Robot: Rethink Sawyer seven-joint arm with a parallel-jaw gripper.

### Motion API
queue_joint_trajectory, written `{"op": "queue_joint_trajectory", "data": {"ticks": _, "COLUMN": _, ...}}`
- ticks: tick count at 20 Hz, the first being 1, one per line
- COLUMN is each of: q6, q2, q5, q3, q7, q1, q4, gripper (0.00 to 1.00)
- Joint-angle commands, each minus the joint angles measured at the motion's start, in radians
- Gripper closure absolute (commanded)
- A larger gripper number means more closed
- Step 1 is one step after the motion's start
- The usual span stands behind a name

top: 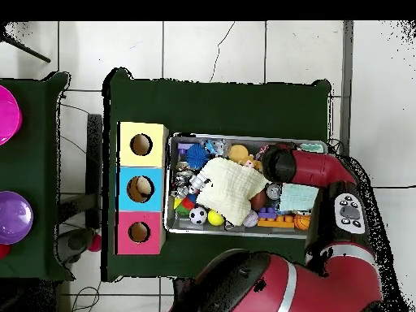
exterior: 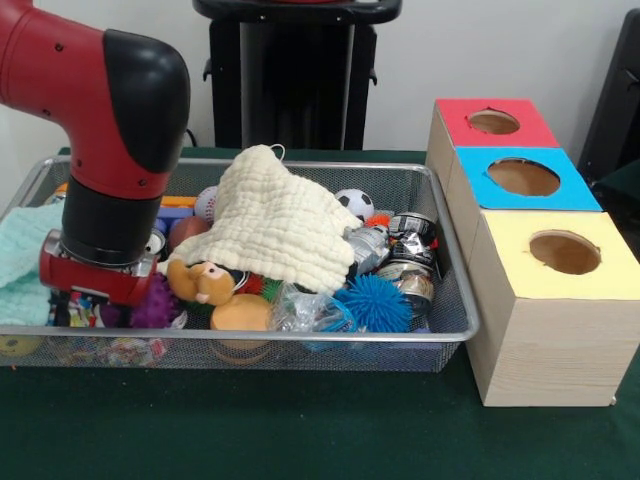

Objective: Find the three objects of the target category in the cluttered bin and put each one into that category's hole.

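Note:
The wire mesh bin (exterior: 300, 338) is full of clutter; it also shows in the overhead view (top: 169, 188). My gripper (exterior: 75, 308) is down in the bin's front left corner, under the red and black wrist, and its tips are hidden. From above only the wrist (top: 280, 165) shows. A bit of multicolour printed fabric (exterior: 98, 318) shows right beside the gripper; I cannot tell if it is held. The yellow-topped box's hole (exterior: 565, 252) is right of the bin, nearest the camera, and also shows from above (top: 141, 145).
A big cream waffle cloth (exterior: 275, 225) covers the bin's middle. A mint-green cloth (exterior: 20, 260) lies at its left end. A blue spiky ball (exterior: 372, 302), a purple spiky ball (exterior: 155, 305), a plush toy (exterior: 200, 280) and crushed cans (exterior: 410, 250) lie around. Blue-topped (exterior: 523, 177) and red-topped (exterior: 493, 122) boxes stand behind the yellow one.

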Motion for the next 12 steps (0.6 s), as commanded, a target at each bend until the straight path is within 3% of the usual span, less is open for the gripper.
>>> {"op": "queue_joint_trajectory", "data": {"ticks": 1, "q6": -0.023, "q2": 0.083, "q5": 0.042, "q3": 0.187, "q7": 0.073, "q1": -0.05, "q4": 0.115, "gripper": 0.0}}
{"op": "queue_joint_trajectory", "data": {"ticks": 6, "q6": -0.066, "q2": 0.082, "q5": 0.06, "q3": 0.222, "q7": 0.103, "q1": -0.076, "q4": 0.143, "gripper": 0.0}}
{"op": "queue_joint_trajectory", "data": {"ticks": 12, "q6": -0.128, "q2": 0.086, "q5": 0.035, "q3": 0.291, "q7": 0.074, "q1": -0.126, "q4": 0.173, "gripper": 0.0}}
